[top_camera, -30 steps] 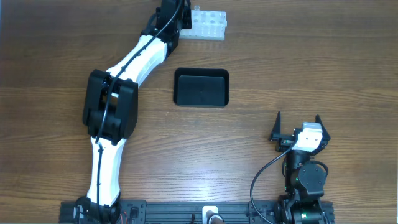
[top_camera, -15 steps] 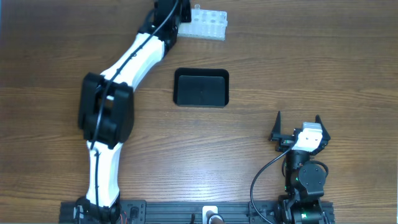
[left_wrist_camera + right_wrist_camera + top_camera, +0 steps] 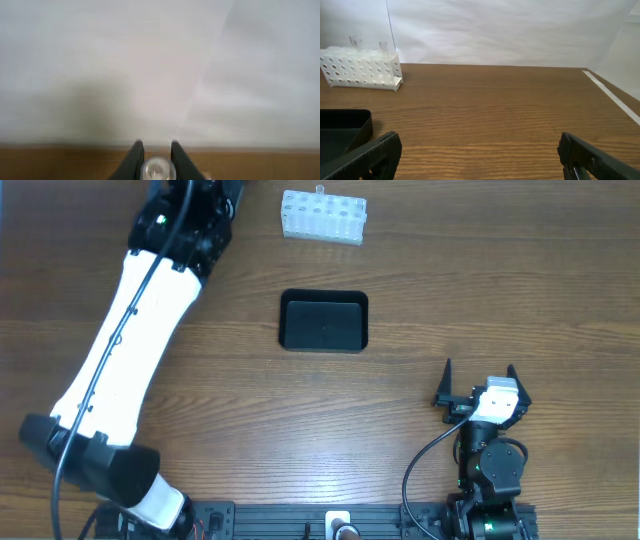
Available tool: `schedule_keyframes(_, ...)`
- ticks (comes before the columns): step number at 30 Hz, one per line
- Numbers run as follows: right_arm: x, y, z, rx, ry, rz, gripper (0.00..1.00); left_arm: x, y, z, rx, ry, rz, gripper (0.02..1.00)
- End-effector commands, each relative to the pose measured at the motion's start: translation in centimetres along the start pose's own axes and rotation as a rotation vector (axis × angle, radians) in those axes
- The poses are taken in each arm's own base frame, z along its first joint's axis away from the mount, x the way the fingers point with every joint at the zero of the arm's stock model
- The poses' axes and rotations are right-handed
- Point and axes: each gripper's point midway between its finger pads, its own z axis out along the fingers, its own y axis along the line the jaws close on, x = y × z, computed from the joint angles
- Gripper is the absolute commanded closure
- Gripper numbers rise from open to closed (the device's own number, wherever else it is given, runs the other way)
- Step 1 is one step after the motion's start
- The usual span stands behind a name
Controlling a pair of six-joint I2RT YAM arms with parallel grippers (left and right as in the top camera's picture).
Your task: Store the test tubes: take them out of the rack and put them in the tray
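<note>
The white perforated rack (image 3: 322, 218) stands at the table's far edge, with a clear test tube (image 3: 321, 191) sticking up from it. In the right wrist view the rack (image 3: 361, 70) shows two tubes (image 3: 354, 41) standing in it. The black tray (image 3: 324, 321) lies in the middle of the table with nothing in it. My left gripper (image 3: 156, 150) is shut on a clear test tube (image 3: 157, 169), held high and facing a white wall. The left arm (image 3: 190, 215) stretches to the far left of the rack. My right gripper (image 3: 478, 375) rests open near its base.
The black tray's corner (image 3: 342, 125) lies well to the left of the right gripper (image 3: 480, 160). A white wall rises behind the table's far edge. Bare wood (image 3: 500, 280) spreads right of the tray and the rack.
The left arm has swung away from the rack to the left and risen, carrying a test tube. The rack now stands uncovered. The right arm has not moved.
</note>
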Motion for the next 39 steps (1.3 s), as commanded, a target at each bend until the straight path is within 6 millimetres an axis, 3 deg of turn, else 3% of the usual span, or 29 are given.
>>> schedule_keyframes(1, 0.2, -0.3, 0.0, 0.017, 0.001, -0.004, 0.009, 8.9, -1.6, 0.6, -0.017, 0.284, 0.008, 0.961)
schedule_keyframes(3, 0.2, -0.3, 0.0, 0.017, 0.001, -0.004, 0.009, 13.2, -1.9, -0.2, -0.047, 0.429, 0.002, 0.961)
schedule_keyframes(5, 0.2, -0.3, 0.0, 0.017, 0.001, -0.004, 0.009, 16.2, -2.0, -0.7, -0.073, 0.519, -0.005, 0.958)
schedule_keyframes(13, 0.2, -0.3, 0.0, 0.017, 0.001, -0.004, 0.007, 26.6, -0.5, -0.6, -0.189, 0.731, -0.013, 0.941)
schedule_keyframes(17, 0.2, -0.3, 0.0, 0.017, 0.001, -0.004, 0.009, 30.4, 0.5, -0.5, -0.229, 0.810, 0.003, 0.947)
schedule_keyframes(21, 0.2, -0.3, 0.0, 0.017, 0.001, -0.004, 0.009, 32.1, 0.5, -0.1, -0.237, 0.836, 0.018, 0.947)
schedule_keyframes(34, 0.2, -0.3, 0.0, 0.017, 0.001, -0.004, 0.009, 32.6, -0.1, 0.5, -0.226, 0.826, 0.019, 0.941)
schedule_keyframes(39, 0.2, -0.3, 0.0, 0.017, 0.001, -0.004, 0.009, 33.7, 0.1, 0.7, -0.235, 0.847, 0.028, 0.941)
